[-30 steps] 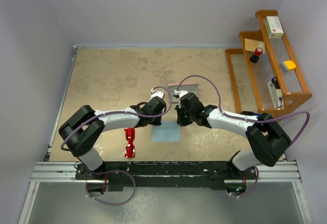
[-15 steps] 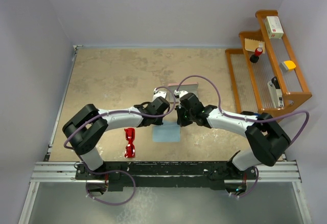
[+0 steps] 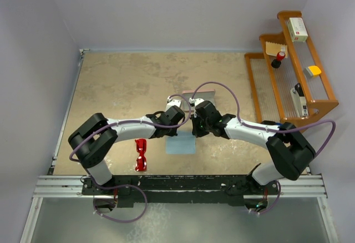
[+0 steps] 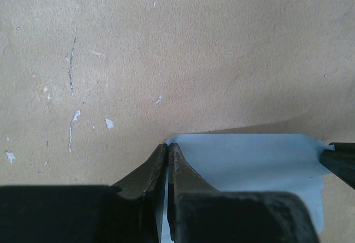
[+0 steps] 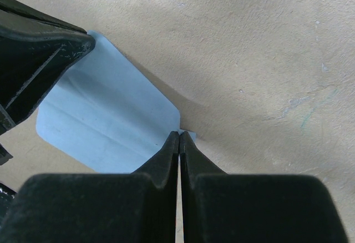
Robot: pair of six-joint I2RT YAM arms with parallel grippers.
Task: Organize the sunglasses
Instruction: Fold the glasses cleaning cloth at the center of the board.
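The red sunglasses (image 3: 141, 154) lie on the table near its front edge, left of a light blue cloth (image 3: 181, 144), with neither gripper touching them. My left gripper (image 3: 173, 133) is shut on the cloth's far left corner (image 4: 167, 146), and a strip of blue shows between its jaws. At the far right corner my right gripper (image 3: 194, 133) is shut on the cloth (image 5: 105, 115), pinching it at the tips (image 5: 179, 135). The two wrist views do not show the sunglasses.
A pink case (image 3: 204, 94) lies just beyond the two wrists, partly hidden by them. A wooden tiered rack (image 3: 294, 71) with small items stands at the right edge. Purple cables loop over both arms.
My left gripper has closed on the cloth's corner. The right gripper, cloth and sunglasses have stayed where they were.
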